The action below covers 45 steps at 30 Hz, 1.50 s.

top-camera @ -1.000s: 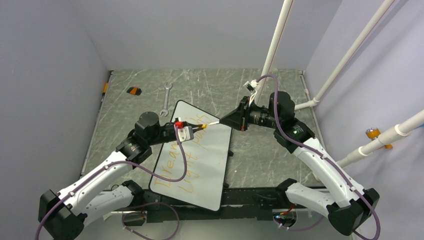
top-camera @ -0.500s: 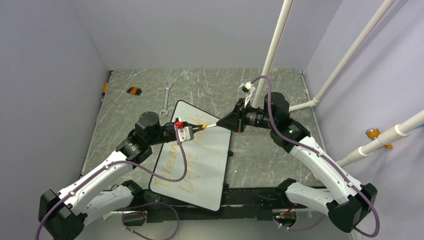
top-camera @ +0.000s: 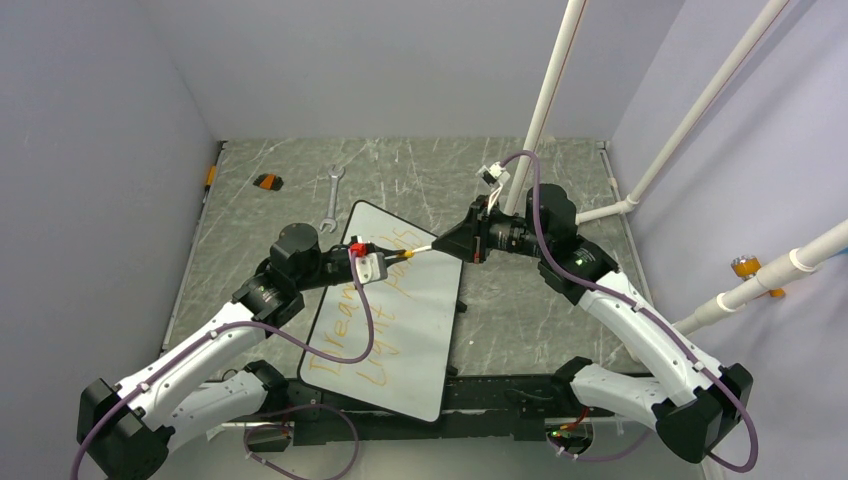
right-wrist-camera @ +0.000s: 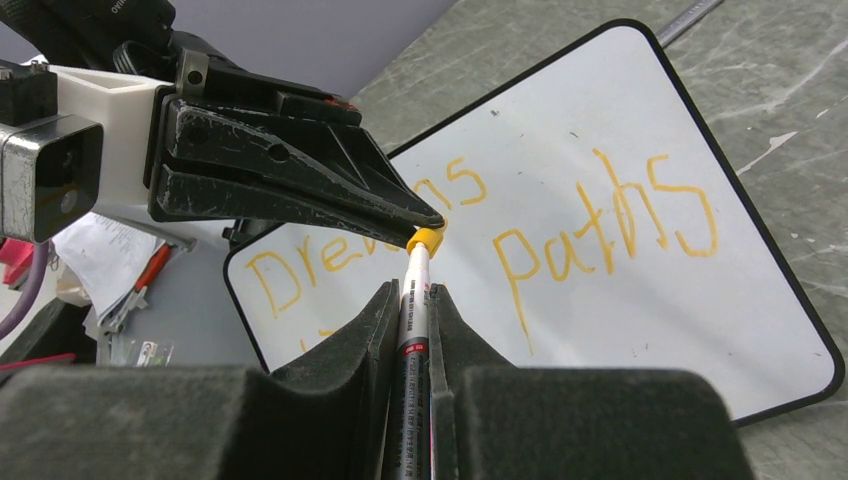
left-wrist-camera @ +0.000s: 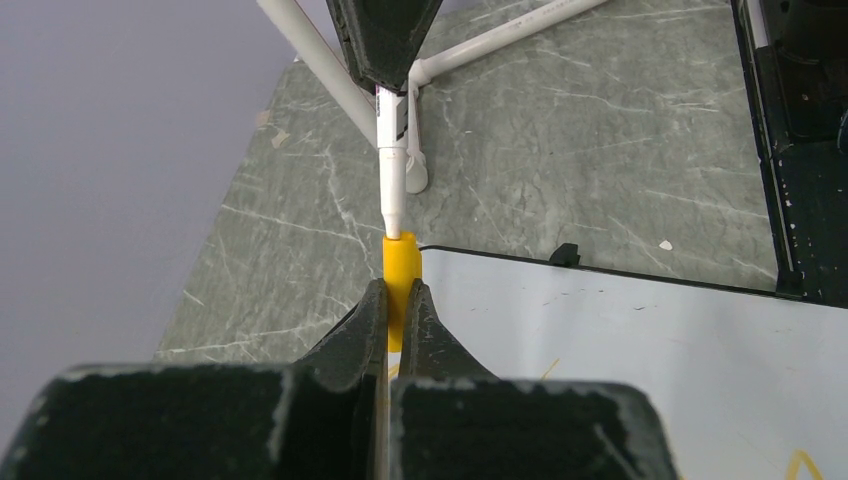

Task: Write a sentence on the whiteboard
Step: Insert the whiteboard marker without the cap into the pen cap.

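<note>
Left gripper (left-wrist-camera: pixel 397 290): pressed together on a yellow cap (left-wrist-camera: pixel 400 262), whose open end pokes out past the fingertips.
Right gripper (right-wrist-camera: pixel 412 295): pinching the marker (right-wrist-camera: pixel 420 268) by its barrel, with the nose pointing straight out at the left gripper.
Meeting point: the marker's white nose is in the mouth of the cap. How deep it sits I cannot tell.
Long axis: cap and marker lie in one line, running across the table from the right arm to the left arm, both held in the air.
Which way to push: by my guess the closing move runs along that line, with the two grippers coming toward each other. Any sideways drift would jam the nose against the cap's rim.
Nearer arm: neither, since both tips meet at the joint.
Whiteboard (top-camera: pixel 420 335): flat on the table (top-camera: pixel 520 320) below the grippers, set at a slant, its near end by the arm bases and its far end under the cap.
Sentence (right-wrist-camera: pixel 600 215): orange-yellow, two lines, roughly "Dreams Light paths". It looks finished, so capping seems to be what is left.
Wrench (top-camera: pixel 332 190): on the table beyond the board, not touching it.
</note>
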Each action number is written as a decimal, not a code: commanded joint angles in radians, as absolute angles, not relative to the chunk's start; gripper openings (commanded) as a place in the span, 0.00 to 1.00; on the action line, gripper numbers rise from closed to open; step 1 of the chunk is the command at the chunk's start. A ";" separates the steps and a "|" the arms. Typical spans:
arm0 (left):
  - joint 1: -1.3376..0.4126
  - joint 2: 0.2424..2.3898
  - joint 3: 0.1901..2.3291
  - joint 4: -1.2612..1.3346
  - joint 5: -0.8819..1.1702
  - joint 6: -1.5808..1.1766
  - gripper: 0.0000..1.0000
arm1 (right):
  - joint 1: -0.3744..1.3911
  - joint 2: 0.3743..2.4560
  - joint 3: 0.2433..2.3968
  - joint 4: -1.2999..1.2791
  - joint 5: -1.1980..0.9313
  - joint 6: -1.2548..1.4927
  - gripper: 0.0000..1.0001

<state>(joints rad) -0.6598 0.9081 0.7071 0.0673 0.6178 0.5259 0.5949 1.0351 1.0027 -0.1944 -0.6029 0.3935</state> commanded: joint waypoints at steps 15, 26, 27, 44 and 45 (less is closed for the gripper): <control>-0.656 0.909 0.741 0.120 0.663 0.477 0.00 | 0.661 1.087 1.051 -0.212 -0.511 0.322 0.00; -0.656 0.907 0.750 0.101 0.683 0.476 0.00 | 0.776 1.159 1.145 -0.318 -0.395 0.148 0.00; -0.655 0.905 0.750 0.100 0.686 0.476 0.00 | 0.777 1.162 1.150 -0.320 -0.395 0.138 0.00; -0.655 0.894 0.771 0.051 0.891 0.468 0.00 | 0.779 1.192 1.105 -0.263 -0.581 -0.013 0.00; -0.655 0.895 0.773 0.046 0.906 0.467 0.00 | 0.780 1.192 1.104 -0.265 -0.594 -0.027 0.00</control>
